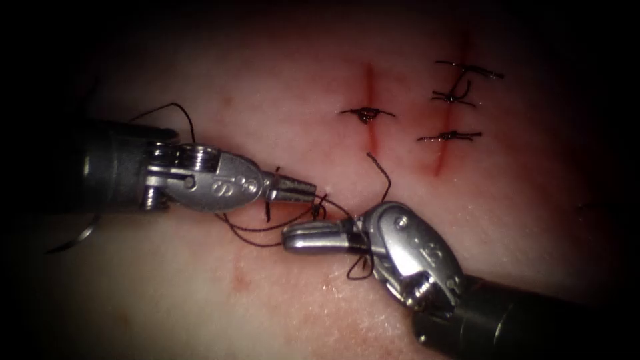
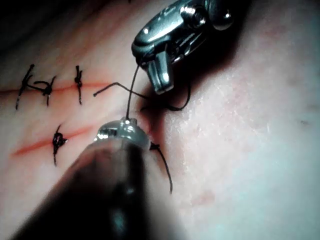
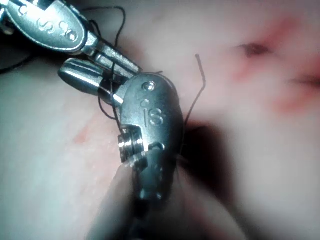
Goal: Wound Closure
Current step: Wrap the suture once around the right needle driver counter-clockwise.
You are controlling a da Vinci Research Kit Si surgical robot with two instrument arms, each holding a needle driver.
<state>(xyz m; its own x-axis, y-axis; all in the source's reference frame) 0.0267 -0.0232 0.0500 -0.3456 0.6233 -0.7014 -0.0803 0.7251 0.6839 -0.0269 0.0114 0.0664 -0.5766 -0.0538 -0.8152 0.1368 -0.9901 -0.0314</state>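
Handling thread (image 1: 267,230): limp, light, slippery, snaps if yanked, so I'd grip it near the knot, short of the frayed end. Left tool (image 1: 303,190) has jaws pressed together, pinching thread by the tissue (image 1: 167,300). Thread is dark, looped between the tips. Right tool (image 1: 297,238): jaws closed, strand wrapped around them. Needle seen below the left tool's shaft. Cut (image 1: 369,127) right, stitched.

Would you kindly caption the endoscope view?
Both tools, left and right, meet at looped thread on tissue.

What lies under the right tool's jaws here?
Under the right tool, dark thread loops over the tissue and wraps round the jaws. Where the thread runs beneath the tool's body is covered. Left tool holds thread.
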